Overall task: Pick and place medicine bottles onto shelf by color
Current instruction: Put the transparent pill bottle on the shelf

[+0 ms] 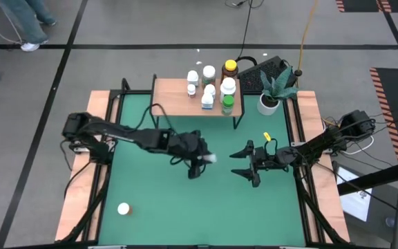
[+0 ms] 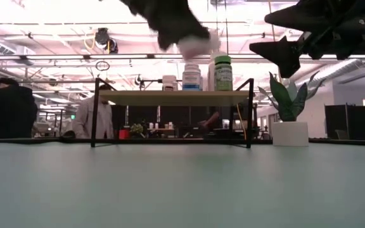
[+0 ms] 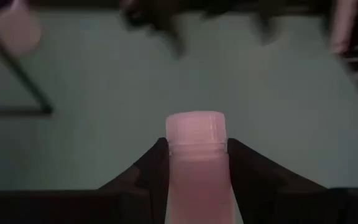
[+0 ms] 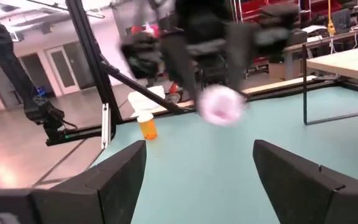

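The left claw [image 1: 200,163] is closed on a white medicine bottle [image 1: 208,158], holding it above the green counter [image 1: 164,200] near the middle, in front of the shelf [image 1: 175,95] and clear of it. In the left wrist view the white bottle [image 3: 197,162] sits squarely between the 2 dark fingers [image 3: 143,177], which press its sides just under the ribbed cap, and the cap juts out past the fingertips. In the low view the same bottle [image 2: 195,44] hangs blurred in the air, above the level of the shelf board [image 2: 170,97].

The shelf stands at the far edge of the counter with about 8 bottles on its right half, among them a green bottle [image 1: 228,105], an amber bottle with a yellow cap [image 1: 231,68] and a blue-labelled bottle [image 1: 207,103]. 1 more white-capped bottle [image 1: 124,208] stands alone at the near left of the counter, well apart from both claws. Labels show on the blue-labelled bottle [image 2: 191,77] and the green bottle [image 2: 223,73] in the low view, but the print is too small to read.

The left arm reaches from the left edge across the counter, its wrist bent toward the centre. The right claw [image 1: 246,163] hovers just right of centre with its fingers spread wide and nothing between them, pointing toward the left claw. In the right wrist view its 2 fingers [image 4: 120,174] frame the left claw and the held bottle [image 4: 220,104]. A potted plant [image 1: 275,90] stands beside the shelf's right end.
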`<state>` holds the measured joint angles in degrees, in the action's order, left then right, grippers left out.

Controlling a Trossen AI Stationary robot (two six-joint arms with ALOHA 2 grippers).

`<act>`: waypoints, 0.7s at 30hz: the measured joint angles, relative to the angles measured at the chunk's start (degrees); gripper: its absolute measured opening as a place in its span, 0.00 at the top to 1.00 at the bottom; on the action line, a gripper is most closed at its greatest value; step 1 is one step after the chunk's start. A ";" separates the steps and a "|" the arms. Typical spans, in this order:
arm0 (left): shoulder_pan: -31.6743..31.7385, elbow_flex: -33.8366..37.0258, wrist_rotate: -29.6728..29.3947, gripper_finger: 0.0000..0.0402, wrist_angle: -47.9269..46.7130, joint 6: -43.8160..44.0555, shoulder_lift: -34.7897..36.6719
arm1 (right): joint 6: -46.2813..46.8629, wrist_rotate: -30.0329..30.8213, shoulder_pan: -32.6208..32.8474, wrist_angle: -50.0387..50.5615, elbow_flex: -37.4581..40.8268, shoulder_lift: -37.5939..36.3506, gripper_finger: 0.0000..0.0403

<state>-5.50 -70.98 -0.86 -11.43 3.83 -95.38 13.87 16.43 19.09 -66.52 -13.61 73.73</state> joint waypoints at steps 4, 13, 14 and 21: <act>-4.91 0.00 0.67 0.62 6.95 -3.20 2.19 | -0.64 1.60 0.00 -1.65 -2.50 2.74 0.29; -13.98 -0.02 4.51 0.63 20.21 -12.67 1.56 | -4.12 -18.06 0.48 -6.26 -14.02 16.06 0.29; -14.37 -0.02 4.50 0.64 20.63 -13.17 1.57 | -4.37 -20.60 0.55 -7.81 -14.73 16.85 0.29; -15.11 0.19 5.32 0.61 23.27 -15.98 1.60 | -4.52 -31.56 1.05 -13.03 -17.60 20.94 0.29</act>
<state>-20.61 -70.79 4.46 11.83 -12.14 -93.78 9.34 -15.14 20.14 -79.55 -31.20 94.68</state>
